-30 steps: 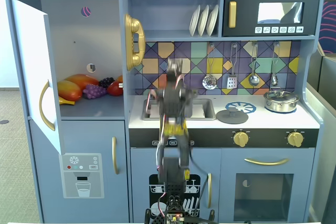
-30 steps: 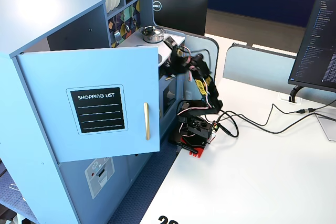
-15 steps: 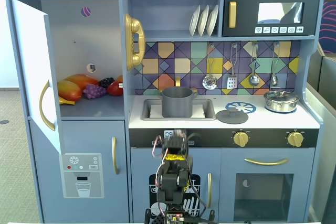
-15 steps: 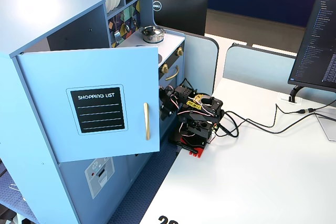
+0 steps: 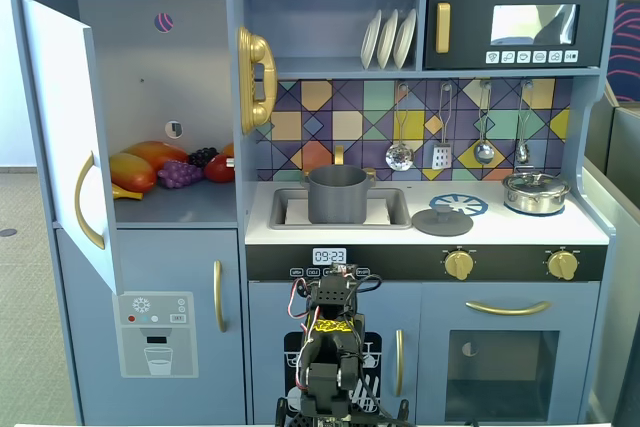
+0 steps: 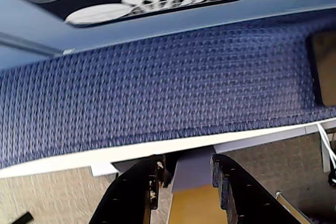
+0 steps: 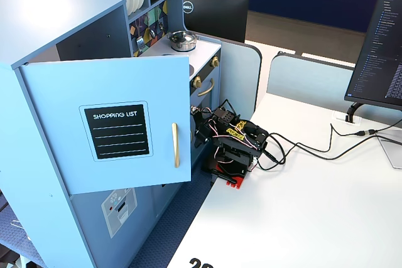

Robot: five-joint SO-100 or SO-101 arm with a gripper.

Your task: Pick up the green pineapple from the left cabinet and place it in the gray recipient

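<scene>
Nearest the lens in the wrist view, two black fingers (image 6: 139, 195), parted with a clear gap and gripping nothing (a gray and orange-yellow surface showing between them). Beyond them, a blue woven mat (image 6: 157, 93) running across the picture, and past that the toy kitchen's lower front. In a fixed view from the front, the arm (image 5: 330, 347) folded low and near, before the kitchen's middle doors, well below the counter. Far left in that view, the left cabinet (image 5: 160, 77) with its door (image 5: 60, 137) swung wide open, gold handle outward. On its shelf a huddle of toy fruit: orange and yellow pieces at the left, a purple grape bunch (image 5: 179, 174) in the middle, something red at the right. No telling where the green pineapple sits among them; not made out in any view. To the right of the cabinet, the gray recipient (image 5: 337, 194) standing upright in the sink, a flat gray lid (image 5: 443, 221) lying just beside on the counter, and a shiny silver pot (image 5: 536, 192) farther right. In a fixed view from the side, the same arm (image 7: 235, 145) at the near edge of the white worktop (image 7: 301, 218), close against the kitchen, cables trailing off to the right.
</scene>
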